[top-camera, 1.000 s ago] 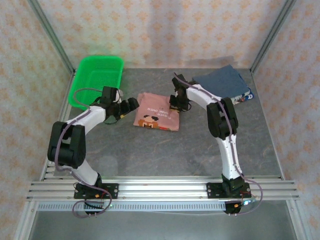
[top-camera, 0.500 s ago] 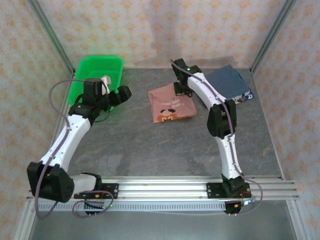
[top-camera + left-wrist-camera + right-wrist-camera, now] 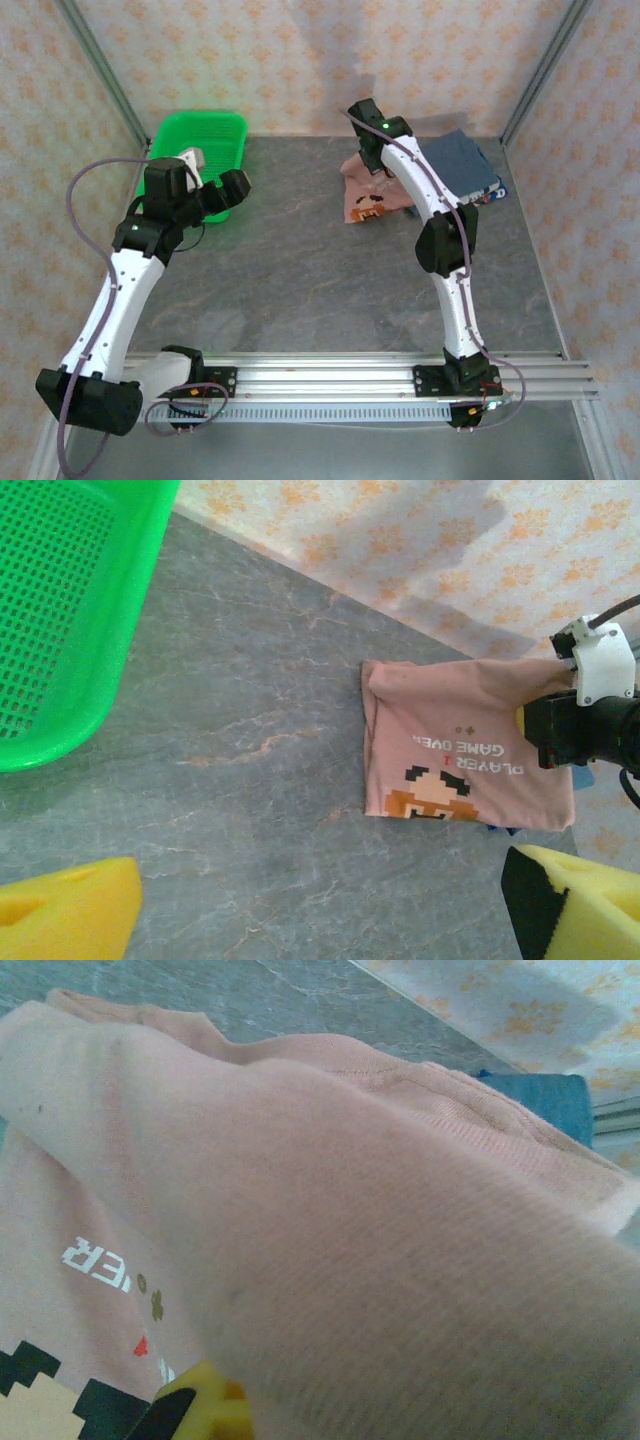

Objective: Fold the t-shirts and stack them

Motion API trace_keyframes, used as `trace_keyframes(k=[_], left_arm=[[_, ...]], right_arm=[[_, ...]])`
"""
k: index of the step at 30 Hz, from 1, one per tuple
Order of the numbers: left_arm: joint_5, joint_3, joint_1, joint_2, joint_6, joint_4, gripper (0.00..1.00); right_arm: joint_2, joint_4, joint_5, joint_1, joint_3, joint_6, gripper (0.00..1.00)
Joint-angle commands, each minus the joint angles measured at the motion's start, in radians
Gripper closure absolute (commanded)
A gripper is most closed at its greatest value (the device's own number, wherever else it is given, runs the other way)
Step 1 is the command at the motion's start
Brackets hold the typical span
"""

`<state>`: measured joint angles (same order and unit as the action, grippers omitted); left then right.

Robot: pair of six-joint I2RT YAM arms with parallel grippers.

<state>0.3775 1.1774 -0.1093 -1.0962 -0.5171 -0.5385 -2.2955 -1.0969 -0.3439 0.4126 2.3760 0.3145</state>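
1. Right gripper (image 3: 370, 160) is closed on the pink t-shirt (image 3: 372, 197) — it pinches the folded cloth at one edge, above the far side of the table (image 3: 300, 280).
2. From this grip the pink t-shirt hangs down, and its pixel graphic and white "GAME OVER" lettering can be read; the cloth bunches over a yellow finger pad (image 3: 205, 1405).
3. Just to the right lies the blue t-shirt (image 3: 455, 165), folded, near the far right corner; whether the two shirts touch, I cannot tell.
4. Left gripper (image 3: 232, 190) stands wide open and holds nothing — it hovers just beside the green basket (image 3: 170, 150), well apart from both shirts.
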Motion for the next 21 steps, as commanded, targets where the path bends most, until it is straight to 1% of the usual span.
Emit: trace_keyframes(k=[1, 8, 21], left_arm=[[-0.050, 0.003, 0.008, 0.030, 0.031, -0.048, 0.06], [-0.065, -0.022, 0.014, 0.054, 0.037, -0.064, 0.06], [-0.088, -0.054, 0.023, 0.096, 0.056, -0.121, 0.06]], right_arm=[[0.087, 0.030, -0.083, -0.017, 0.015, 0.069, 1.00], [0.155, 0.082, -0.059, -0.050, -0.023, 0.151, 1.00], [0.209, 0.081, 0.033, -0.126, -0.046, 0.186, 1.00]])
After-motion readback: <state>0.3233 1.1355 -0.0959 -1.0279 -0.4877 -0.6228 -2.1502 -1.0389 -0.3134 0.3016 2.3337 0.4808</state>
